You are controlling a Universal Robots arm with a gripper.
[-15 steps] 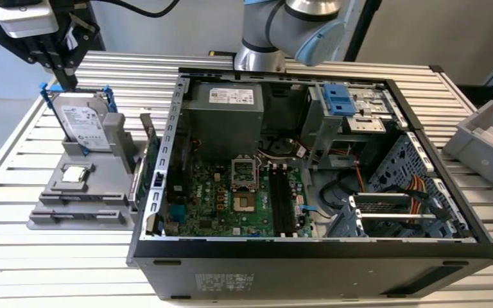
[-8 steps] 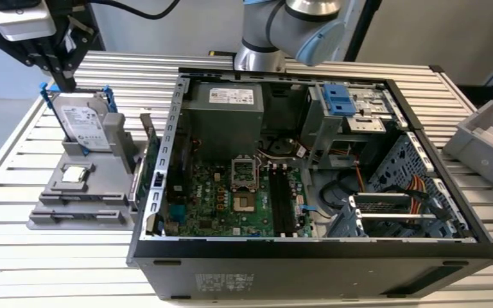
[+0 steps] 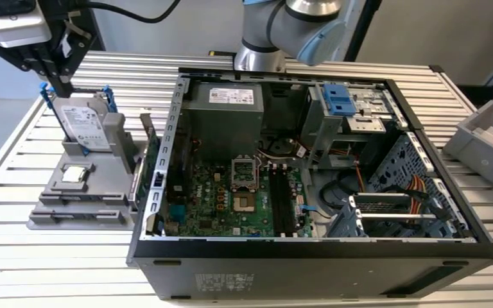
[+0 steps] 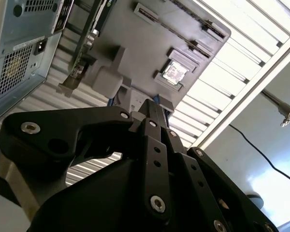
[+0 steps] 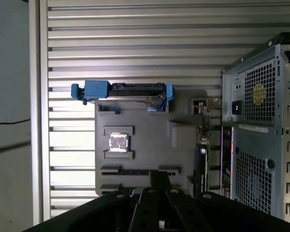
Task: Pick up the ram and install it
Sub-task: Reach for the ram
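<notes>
Exterior view: a table (image 3: 75,269) of ribbed aluminium slats carries an open black steel computer case (image 3: 315,269) lying on its side. The green motherboard (image 3: 221,199) lies flat inside, studded with small parts. Its long black slots (image 3: 281,199) run from twelve to six o'clock.

At nine o'clock from the case, on the exterior view's left, sits a matte grey moulded fixture (image 3: 75,205) with stepped pockets. At its twelve o'clock end a silver hard drive (image 3: 84,122) stands upright in a blue frame.

The ram (image 5: 203,130) is a thin, narrow stick seen edge-on in the first wrist view. It stands on its long edge in holders at the fixture's six o'clock end in the exterior view. Its long axis runs roughly nine to three o'clock, across the direction of the slots and well apart from them.

The black, bolted gripper (image 3: 58,86) hangs at the exterior view's ten o'clock, above the hard drive. In the second wrist view its fingers (image 4: 153,113) appear drawn together with nothing between them.

A small square silver CPU chip (image 3: 74,173) rests in a pocket at the fixture's middle.
</notes>
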